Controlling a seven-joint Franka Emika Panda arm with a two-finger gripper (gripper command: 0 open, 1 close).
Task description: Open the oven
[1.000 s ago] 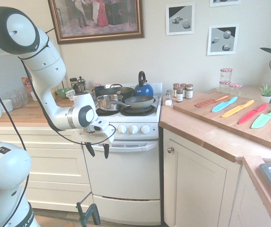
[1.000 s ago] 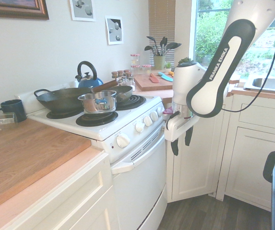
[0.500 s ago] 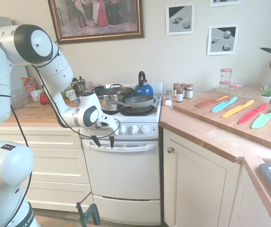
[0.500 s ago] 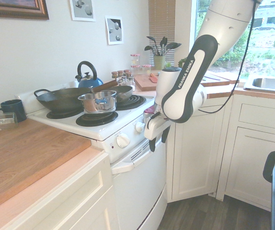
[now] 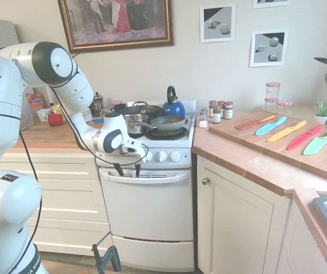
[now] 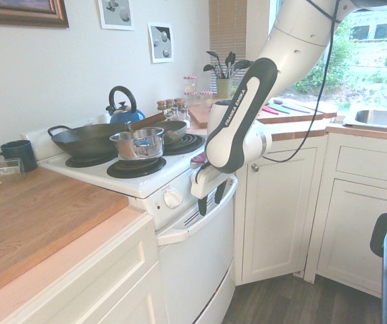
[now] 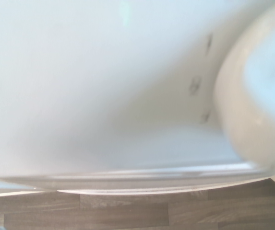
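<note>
Kitchen setup with cream cabinets and a wooden surface (image 5: 37, 136) running either side of the oven (image 5: 149, 211), which sits wedged between the two runs with its black hob rings up top. Starting at the business end: the fingers (image 5: 127, 169) are two dark prongs pointing straight down, spread apart with a clear gap between them and nothing in them. In the first exterior view they hang right at the left end of the door handle (image 5: 152, 175), tips about level with it, and the second exterior view puts them (image 6: 210, 198) just in front of the handle (image 6: 196, 221), close but I honestly can't tell if they're touching. That handle is the whole game here: its long axis runs side to side across the top of the oven door, just under the row of knobs (image 5: 161, 156), while the fingers point down across it, but they're spread side by side along the bar, so they aren't lined up to straddle it, though they could hook behind it. The wrist view is mostly a white blur of the oven front with wood floor (image 7: 127, 211) below it, no help there. Pots and a blue kettle (image 5: 173, 105) crowd the hob, well clear of the door.
</note>
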